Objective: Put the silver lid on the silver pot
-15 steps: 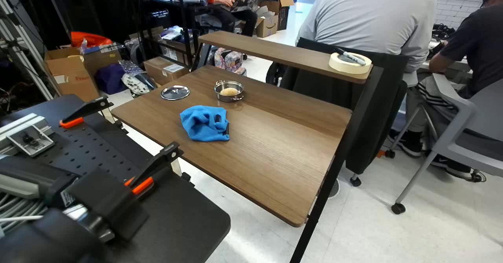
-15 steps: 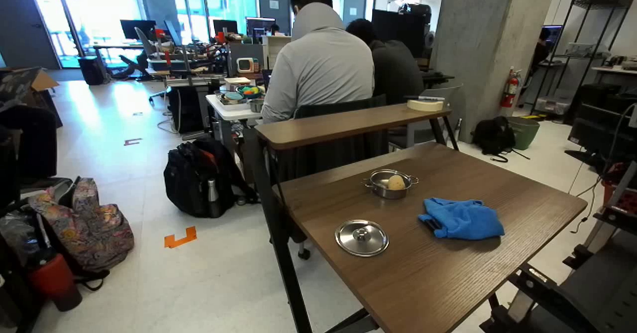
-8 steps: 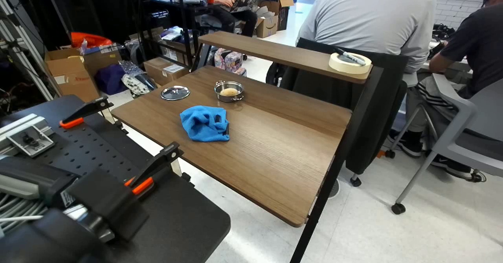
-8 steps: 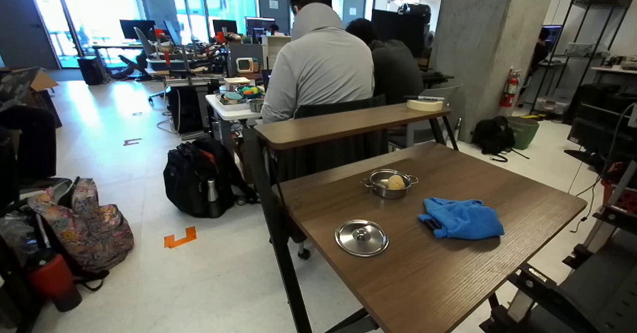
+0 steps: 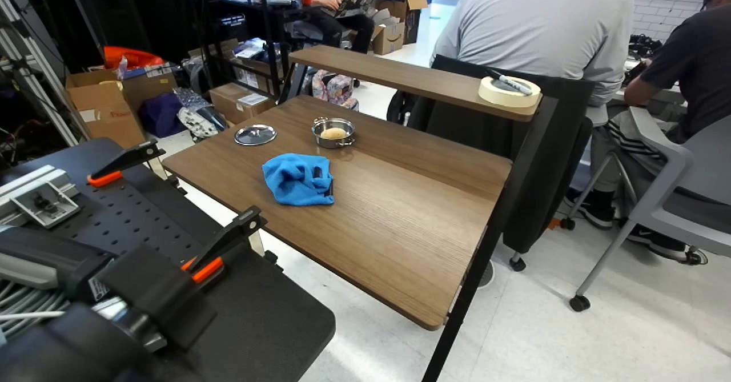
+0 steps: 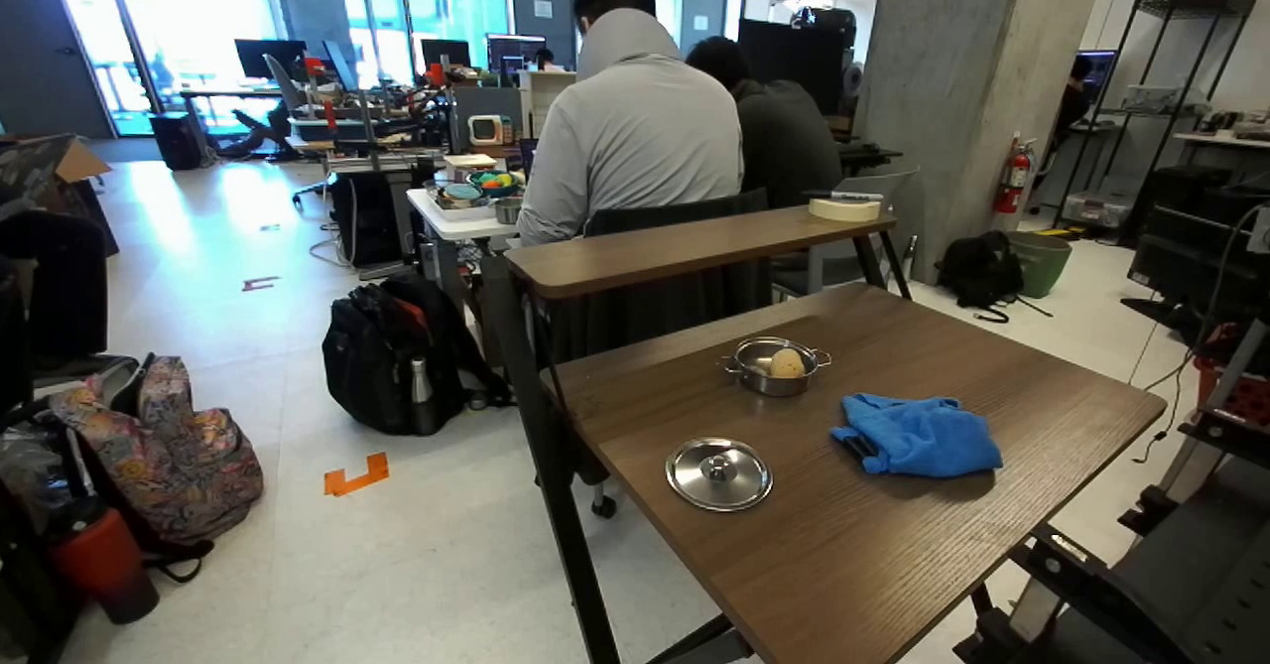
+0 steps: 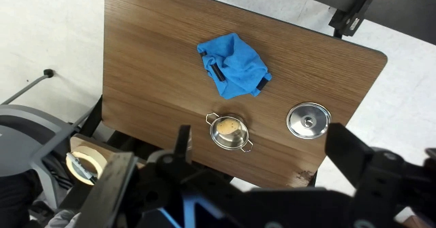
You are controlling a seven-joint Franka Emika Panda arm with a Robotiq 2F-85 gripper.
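Lid (image 6: 718,475) and pot (image 6: 769,384) are just chilling apart on the table (image 6: 814,510), lower half of an exterior view, same spots as a second ago. Only the wrist view catches the gripper (image 7: 259,136), jaws spread wide down low.

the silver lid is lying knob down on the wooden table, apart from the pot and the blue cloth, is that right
Not quite: the silver lid has its knob facing up, as the wrist view and an exterior view show. The rest holds: it lies on the wooden table, apart from the pot and the blue cloth.
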